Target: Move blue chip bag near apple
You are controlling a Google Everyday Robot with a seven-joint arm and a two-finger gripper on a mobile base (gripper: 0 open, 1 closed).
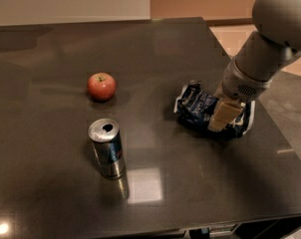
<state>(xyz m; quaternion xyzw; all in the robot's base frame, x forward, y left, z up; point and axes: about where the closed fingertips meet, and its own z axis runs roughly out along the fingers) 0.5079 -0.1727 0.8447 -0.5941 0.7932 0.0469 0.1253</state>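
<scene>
The blue chip bag (198,106) lies crumpled on the dark table (155,59), right of centre. My gripper (224,115) is down on the bag's right half and covers part of it. The apple (101,86) stands upright to the left of centre, well apart from the bag, about a third of the table's width away.
A silver-blue drink can (106,148) stands upright in front of the apple, toward the near edge. The table's right edge (270,128) runs just beyond the bag. My grey arm (270,44) comes in from the upper right.
</scene>
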